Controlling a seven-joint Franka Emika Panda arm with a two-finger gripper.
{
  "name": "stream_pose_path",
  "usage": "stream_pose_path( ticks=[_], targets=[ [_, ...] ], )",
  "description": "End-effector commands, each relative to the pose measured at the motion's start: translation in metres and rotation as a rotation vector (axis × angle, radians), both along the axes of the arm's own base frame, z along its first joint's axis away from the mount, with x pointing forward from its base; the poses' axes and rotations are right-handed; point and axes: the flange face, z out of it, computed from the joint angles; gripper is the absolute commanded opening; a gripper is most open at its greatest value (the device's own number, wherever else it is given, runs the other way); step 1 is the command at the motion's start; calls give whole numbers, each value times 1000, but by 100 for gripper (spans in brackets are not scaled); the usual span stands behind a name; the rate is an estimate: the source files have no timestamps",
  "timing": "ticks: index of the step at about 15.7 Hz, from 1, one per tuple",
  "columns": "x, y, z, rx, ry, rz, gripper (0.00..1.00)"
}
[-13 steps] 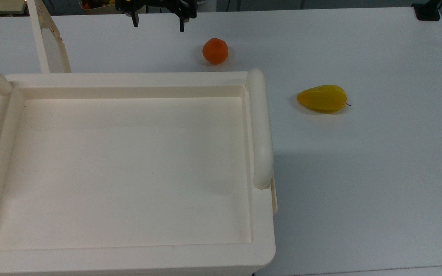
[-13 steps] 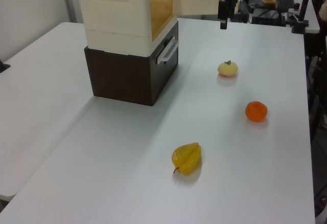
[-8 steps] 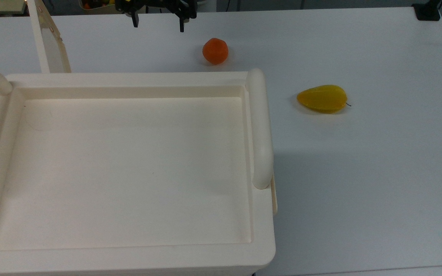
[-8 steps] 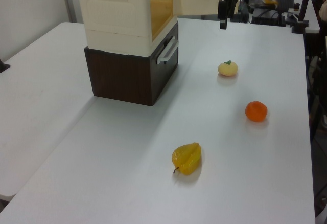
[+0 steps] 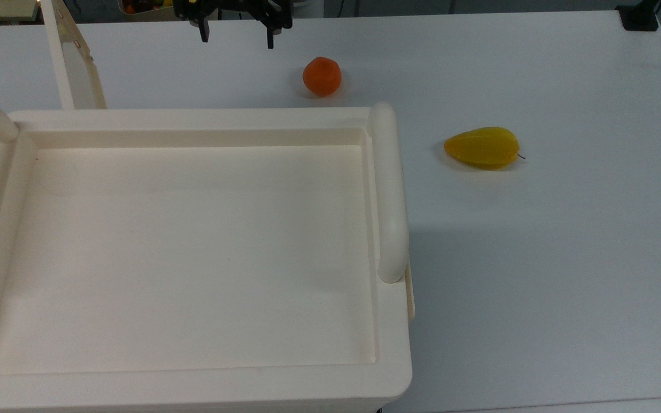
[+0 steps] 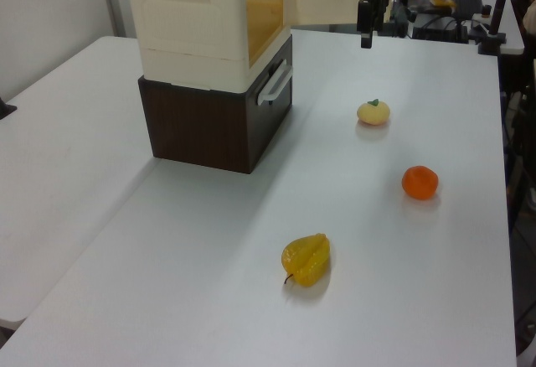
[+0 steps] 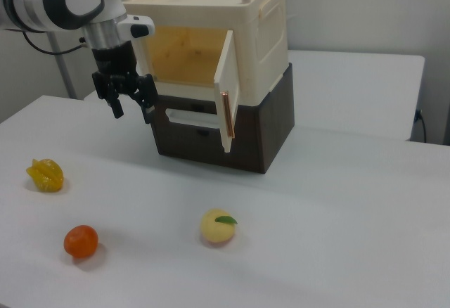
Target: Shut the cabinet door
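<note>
The pincer [image 7: 131,108] hangs spread before the cabinet [image 7: 239,34], the cabinet door [image 7: 226,90] ajar

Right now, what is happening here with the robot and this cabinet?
A robot arm is working at a white table to close the cabinet door. The door stands swung out from the cabinet, so the inside is open to see. The gripper hangs open in the air in front of the cabinet, holding nothing and not touching the door. An orange fruit, a yellow fruit and a pale peach-like fruit lie apart on the table.
</note>
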Motion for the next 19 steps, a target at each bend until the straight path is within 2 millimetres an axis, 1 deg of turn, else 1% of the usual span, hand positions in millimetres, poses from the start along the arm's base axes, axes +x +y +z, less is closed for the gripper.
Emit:
stream_pose_path(
  ticks=[1,2,3,12,14,16,18,19],
  targets=[
    [-2,-1,0,-10,-17,39,15],
    [-2,0,0,-11,-18,41,1],
    [-2,0,0,-11,-17,41,0],
    [-3,-1,1,-10,-17,37,0],
    [-2,-7,15,-10,-44,28,0],
    [1,-8,33,-11,-84,27,0],
    [1,-13,61,-9,-142,24,0],
    [1,-20,73,-7,-166,12,0]
  ],
)
